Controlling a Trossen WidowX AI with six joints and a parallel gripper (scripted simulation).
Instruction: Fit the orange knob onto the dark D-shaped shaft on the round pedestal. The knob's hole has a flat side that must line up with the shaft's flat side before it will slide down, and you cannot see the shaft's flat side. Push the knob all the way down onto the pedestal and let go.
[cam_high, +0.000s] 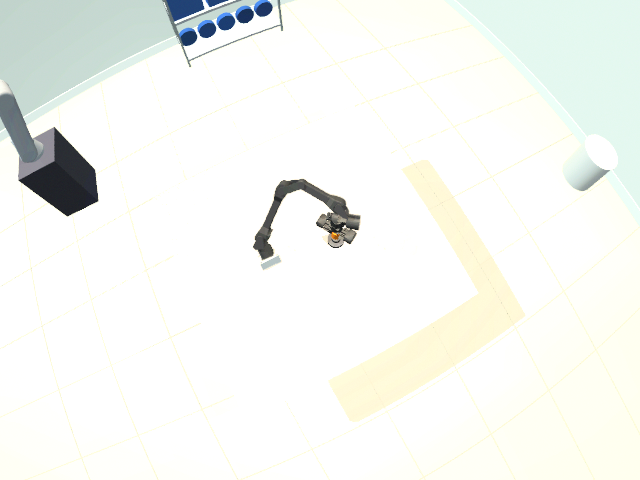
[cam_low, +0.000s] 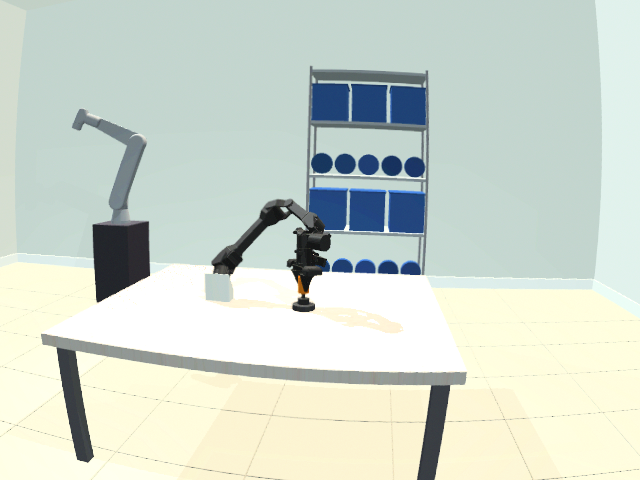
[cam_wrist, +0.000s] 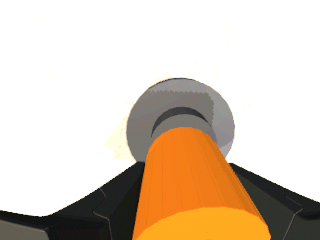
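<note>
The orange knob stands upright between the fingers. My gripper points down and is shut on the knob. The dark round pedestal is directly below. In the exterior view, a short narrow dark piece, apparently the shaft, shows between the knob's lower end and the pedestal's raised middle. The knob is not down on the pedestal. The knob's hole, the shaft's top and its flat side are hidden.
The arm's pale base block stands on the white table, left of the pedestal. A grey robot arm on a dark box and a rack of blue bins stand beyond the table.
</note>
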